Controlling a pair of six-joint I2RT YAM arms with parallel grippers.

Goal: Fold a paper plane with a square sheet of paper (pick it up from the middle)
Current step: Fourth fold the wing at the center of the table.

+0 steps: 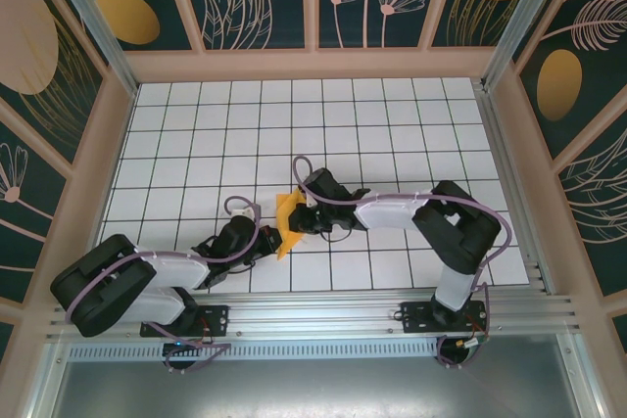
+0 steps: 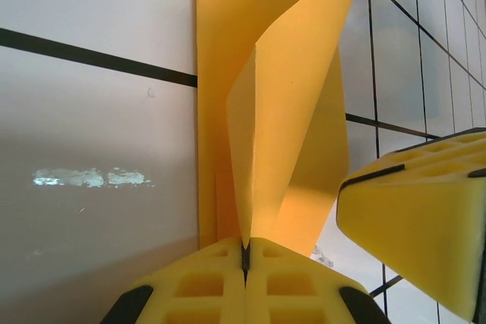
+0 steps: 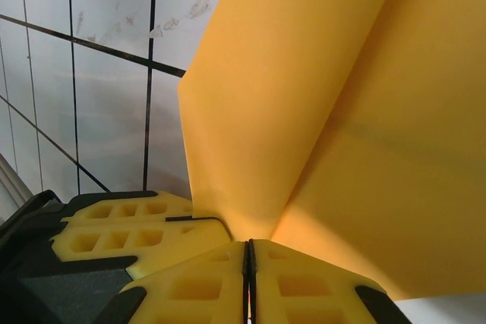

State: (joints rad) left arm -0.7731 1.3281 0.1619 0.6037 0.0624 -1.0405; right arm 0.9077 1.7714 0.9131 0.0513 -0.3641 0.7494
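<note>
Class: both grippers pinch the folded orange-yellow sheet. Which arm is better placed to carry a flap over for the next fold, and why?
Probably the right. The right gripper is shut on the square sheet of paper where two broad panels meet; the left gripper pinches its narrow near end, better for anchoring.

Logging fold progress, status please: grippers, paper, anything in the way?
Left gripper shut on the square sheet of paper, sheet creased and lifted. Right gripper shut on it too, close beside. Nothing seen in the way.
</note>
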